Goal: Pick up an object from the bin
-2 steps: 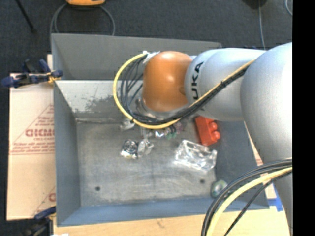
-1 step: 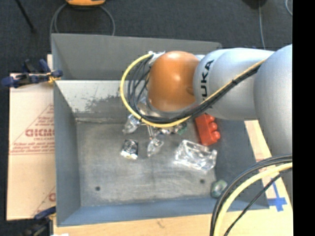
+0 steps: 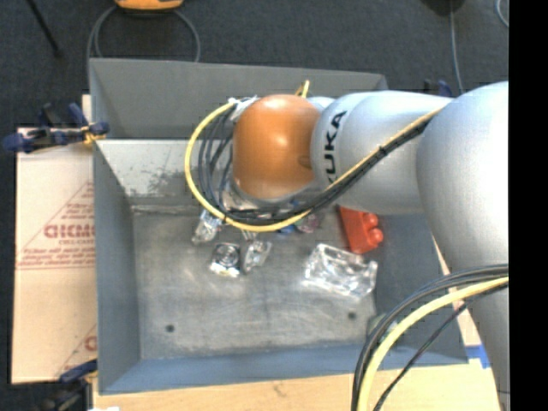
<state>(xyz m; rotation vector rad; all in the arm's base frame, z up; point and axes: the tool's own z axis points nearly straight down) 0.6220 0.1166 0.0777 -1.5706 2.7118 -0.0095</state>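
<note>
My gripper (image 3: pixel 231 241) reaches down under the orange wrist cover into the bin's back left part. Its two silvery fingertips (image 3: pixel 208 227) stand apart, so it is open, and nothing is clamped between them. A small silvery thing with black and yellow bits (image 3: pixel 225 261) lies on the floor just in front of the tips, close to the right one. A crumpled clear plastic piece (image 3: pixel 340 272) lies further right. A red-orange block (image 3: pixel 360 228) sits behind that piece, partly hidden by the arm.
The arm and its yellow and black cables cover the bin's back and right side. Bare grey floor stretches along the front and the left of the bin.
</note>
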